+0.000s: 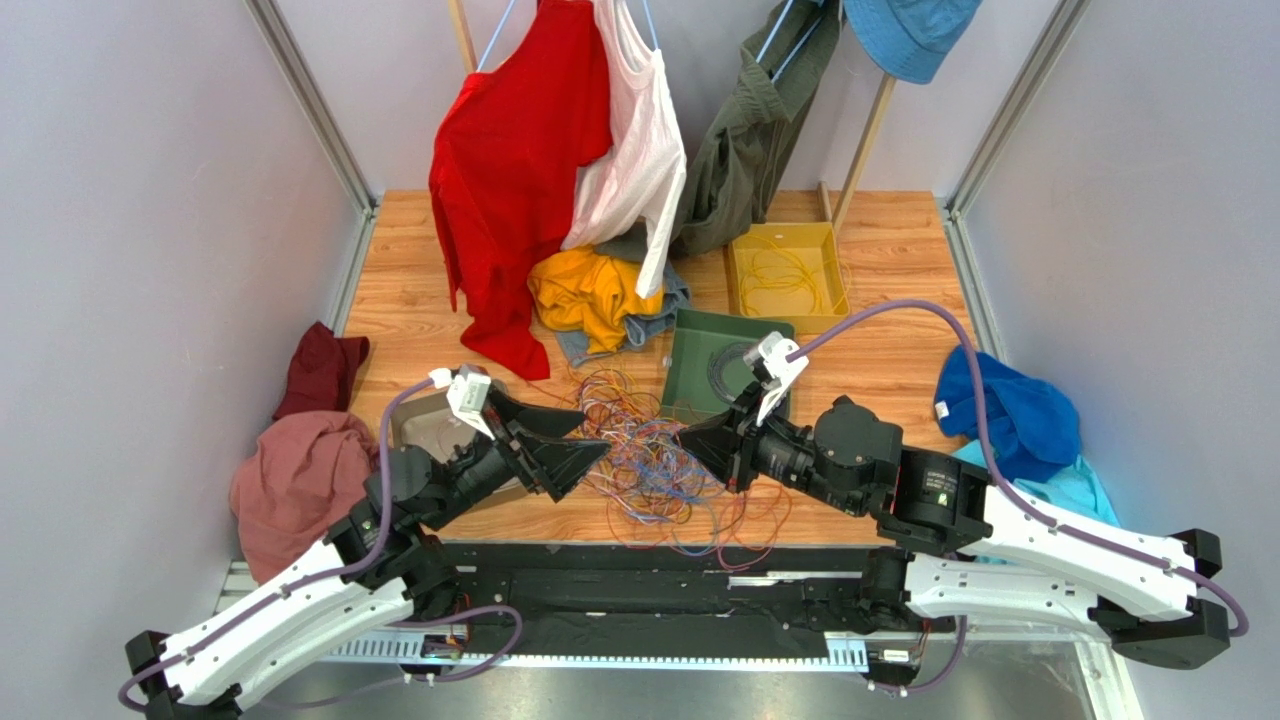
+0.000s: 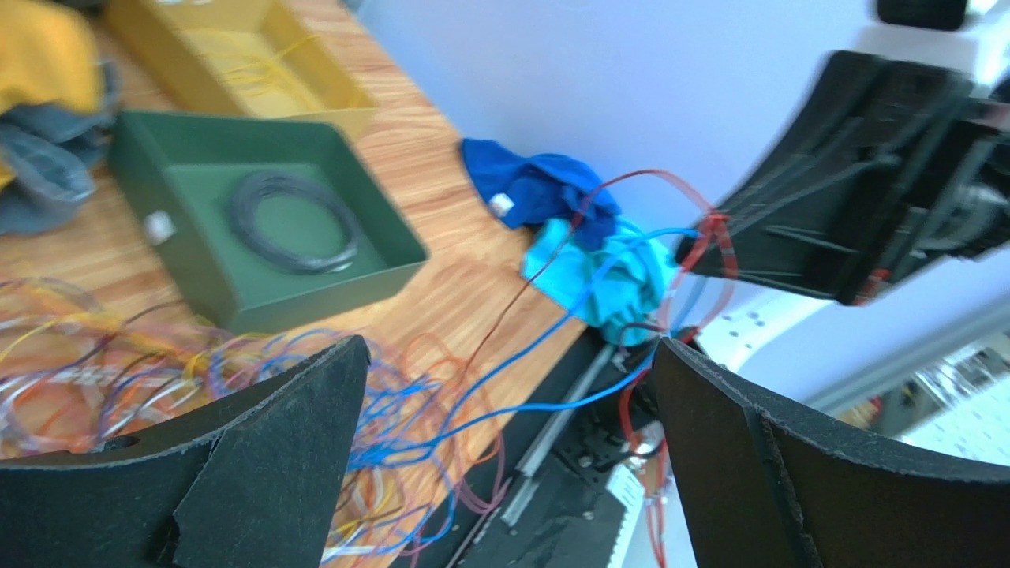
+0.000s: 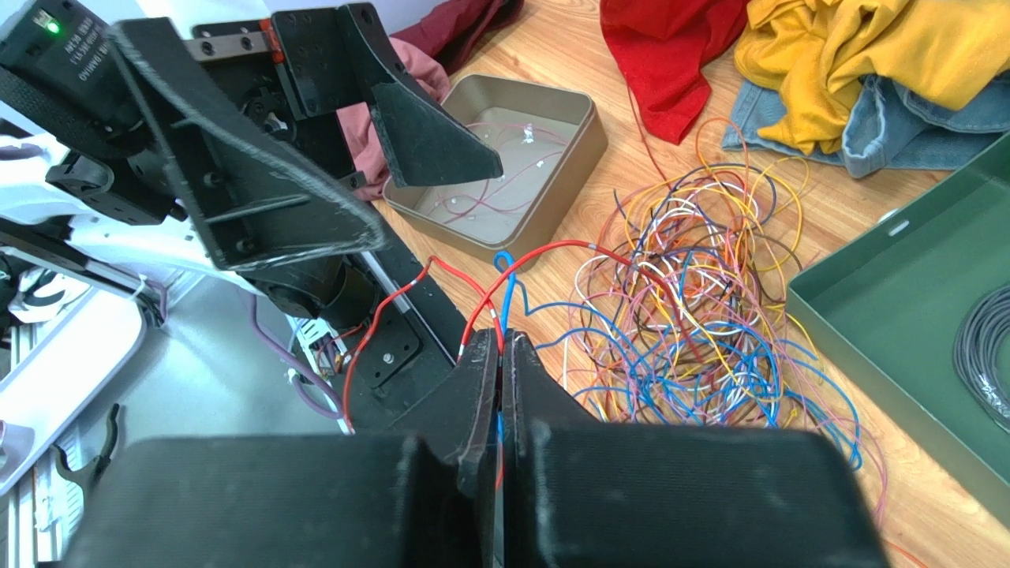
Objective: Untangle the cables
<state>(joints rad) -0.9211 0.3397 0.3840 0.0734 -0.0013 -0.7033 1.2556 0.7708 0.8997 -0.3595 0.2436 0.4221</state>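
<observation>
My right gripper [image 3: 492, 346] is pressed together on a red strand and a blue strand of the cables [image 3: 688, 296]; both strands rise from the heap to its tip. My left gripper [image 2: 510, 349] is spread wide and grips nothing. Its wrist camera shows the lifted red and blue strands stretching across towards the right gripper, but I cannot tell whether they pass between its fingers or beyond them. The rest of the cables lie in a loose, many-coloured tangle on the wooden surface [image 1: 887, 330], between the two grippers and close to the near edge. Just behind the tangle sits a green tray [image 1: 699, 375] holding a dark coil [image 3: 984, 343]. A tan tray [image 3: 569, 154] beside my left arm holds a few thin wires.
</observation>
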